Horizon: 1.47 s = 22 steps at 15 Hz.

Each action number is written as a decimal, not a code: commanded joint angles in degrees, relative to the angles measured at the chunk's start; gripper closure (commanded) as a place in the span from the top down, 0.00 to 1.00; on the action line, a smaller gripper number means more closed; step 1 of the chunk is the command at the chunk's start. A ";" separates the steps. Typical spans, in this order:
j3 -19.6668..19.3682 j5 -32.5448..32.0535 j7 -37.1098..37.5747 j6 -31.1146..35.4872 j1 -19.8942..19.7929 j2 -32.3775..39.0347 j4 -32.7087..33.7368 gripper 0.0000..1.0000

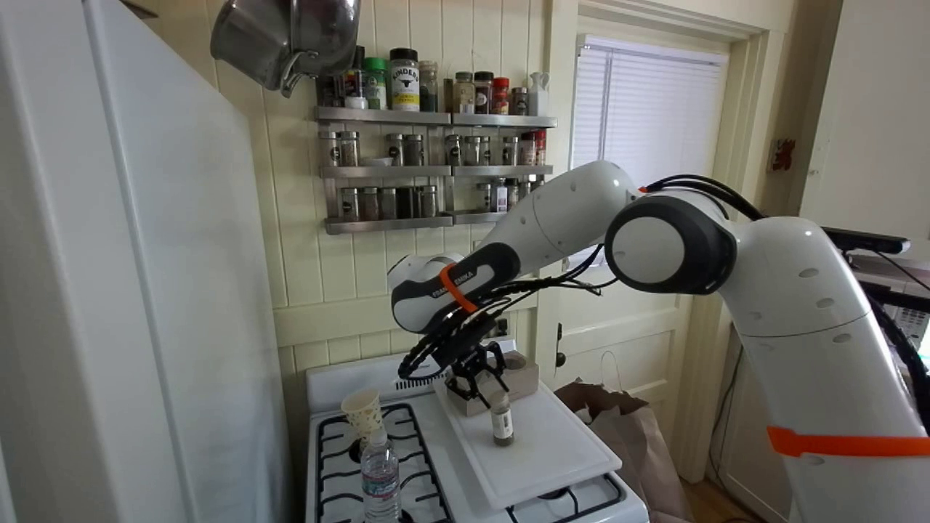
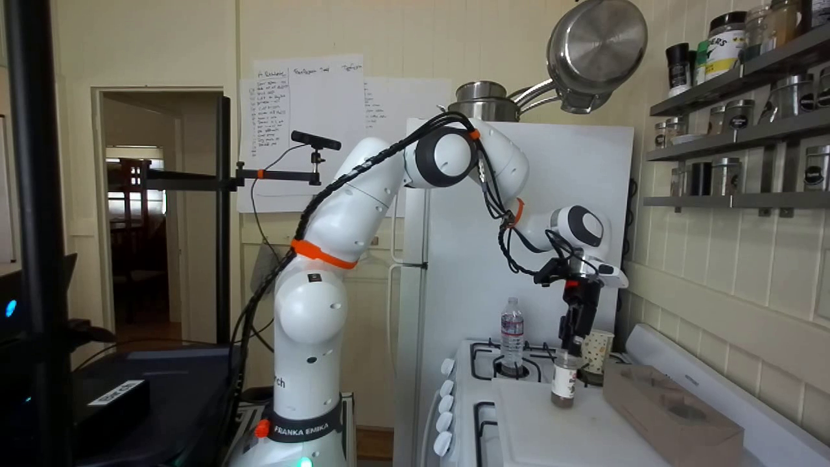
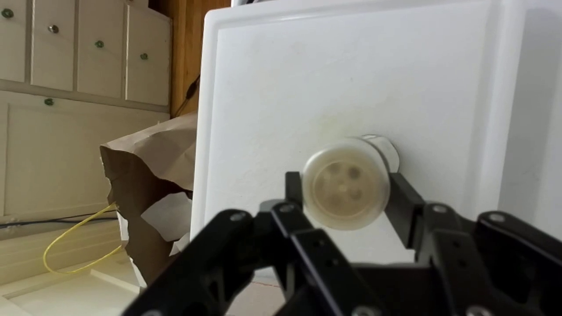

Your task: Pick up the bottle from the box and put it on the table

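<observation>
The bottle (image 1: 501, 423) is small, with a whitish cap, a pale label and dark contents. It is upright at the white slab, the table (image 1: 556, 450), in both exterior views (image 2: 563, 384); I cannot tell whether its base touches. My gripper (image 1: 497, 396) points down over it. In the wrist view, the fingers (image 3: 345, 184) press on both sides of the cap (image 3: 347, 183); the base is hidden. The tan box (image 1: 523, 379) lies at the slab's back edge, behind the gripper, and in an exterior view (image 2: 674, 415) its top shows round holes.
A clear water bottle (image 1: 381, 479) and a patterned paper cup (image 1: 363, 412) stand on the burner grates beside the slab. A brown paper bag (image 3: 149, 184) stands on the floor past the slab's edge. Wall shelves (image 1: 385, 171) with spice jars are above the stove.
</observation>
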 commanded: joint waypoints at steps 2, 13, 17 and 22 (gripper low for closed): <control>-0.16 0.92 0.60 0.68 0.08 -1.22 -1.25 0.25; -0.14 0.89 0.69 0.78 -0.17 -2.39 -1.99 0.25; -0.15 0.76 0.66 0.45 -0.08 -2.06 -1.66 0.25; -0.20 0.57 0.96 0.91 -0.05 -2.19 -1.91 0.23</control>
